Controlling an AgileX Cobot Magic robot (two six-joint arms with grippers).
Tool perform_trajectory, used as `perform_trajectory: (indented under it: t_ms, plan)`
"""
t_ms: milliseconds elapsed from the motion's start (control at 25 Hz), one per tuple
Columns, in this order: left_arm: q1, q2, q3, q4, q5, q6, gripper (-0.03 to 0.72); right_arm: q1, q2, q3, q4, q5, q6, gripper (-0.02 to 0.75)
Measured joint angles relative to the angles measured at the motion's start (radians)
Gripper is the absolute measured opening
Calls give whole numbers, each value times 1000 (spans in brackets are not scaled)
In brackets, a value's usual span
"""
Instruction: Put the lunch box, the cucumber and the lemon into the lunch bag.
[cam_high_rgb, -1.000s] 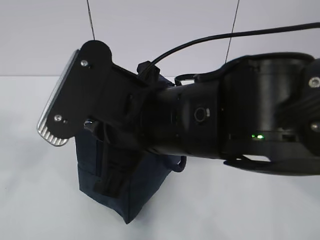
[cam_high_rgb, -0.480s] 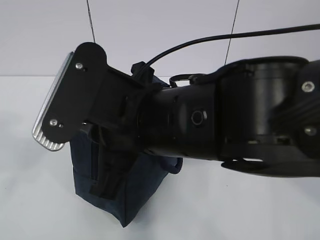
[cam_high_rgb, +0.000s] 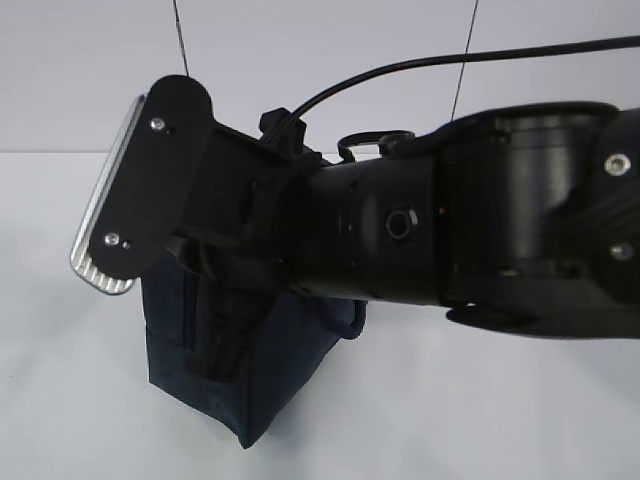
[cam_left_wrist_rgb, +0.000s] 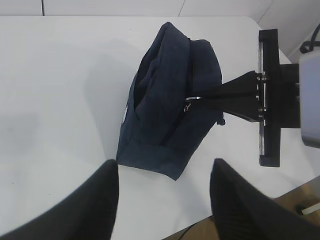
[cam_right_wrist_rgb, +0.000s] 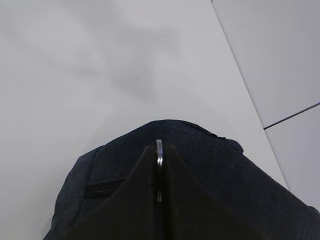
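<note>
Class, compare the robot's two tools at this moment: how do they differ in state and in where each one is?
The right tool is shut on the ring pull of the lunch bag; the left tool is open and holds nothing. The right tool touches the bag's top; the left tool hangs apart from the bag, over the table. Both have dark fingers.

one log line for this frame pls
stage: zipper | right gripper: jaws shut on ring pull of bag | left gripper: open, off bag | lunch box, cucumber, lemon: not in view | bag upright on table
</note>
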Motion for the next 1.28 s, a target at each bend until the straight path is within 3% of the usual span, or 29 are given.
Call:
perform_trajectory:
  t_ms: [520,840,1280]
  plan:
    - [0,0,0,0,0,0,405,-10,7,-32,-5,45,67,20]
    - [0,0,0,0,0,0,405,-92,29,-35,-5,-11,309,20]
    - [0,0,0,0,0,0,405,-94,37,-35,-8,-78,474,20]
